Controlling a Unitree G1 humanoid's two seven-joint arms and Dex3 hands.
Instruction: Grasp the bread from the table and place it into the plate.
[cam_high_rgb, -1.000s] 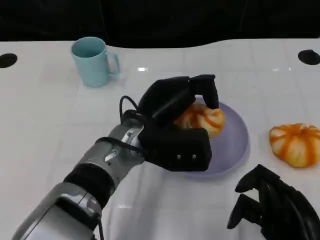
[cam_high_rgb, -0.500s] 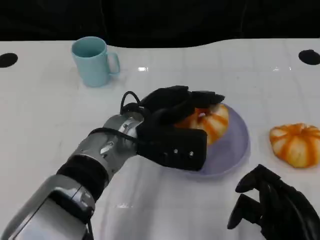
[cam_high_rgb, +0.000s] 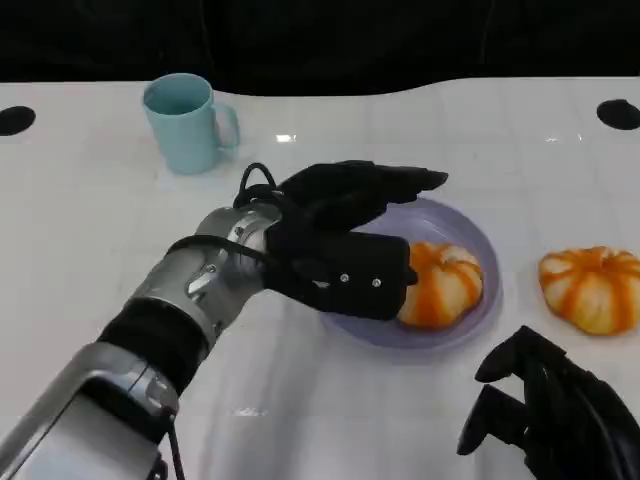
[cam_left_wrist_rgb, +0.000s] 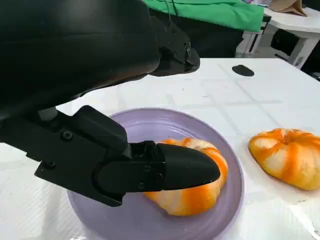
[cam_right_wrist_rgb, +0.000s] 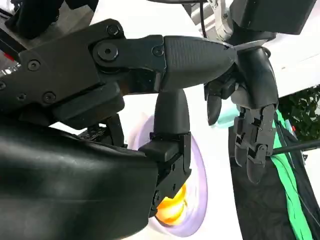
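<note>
Head view: two pumpkin-shaped buns with orange and cream stripes, one bread (cam_high_rgb: 440, 284) lying in the lavender plate (cam_high_rgb: 470, 232) and a second bun (cam_high_rgb: 591, 288) on the white table (cam_high_rgb: 90, 220) well to its right, plus one teal mug (cam_high_rgb: 190, 122); the left hand (cam_high_rgb: 345, 240) hangs over the plate's near-left rim, fingers spread and holding nothing, and the right hand (cam_high_rgb: 545, 415) rests low with fingers curled in, empty. Left wrist view: the bread (cam_left_wrist_rgb: 192, 187) is round, with no clear long axis, sitting flat in the plate (cam_left_wrist_rgb: 150, 122) beside a finger (cam_left_wrist_rgb: 175, 167) of the hand. Right wrist view: the right hand (cam_right_wrist_rgb: 165, 125) partly hides the plate (cam_right_wrist_rgb: 197, 200) and bread (cam_right_wrist_rgb: 172, 207).
</note>
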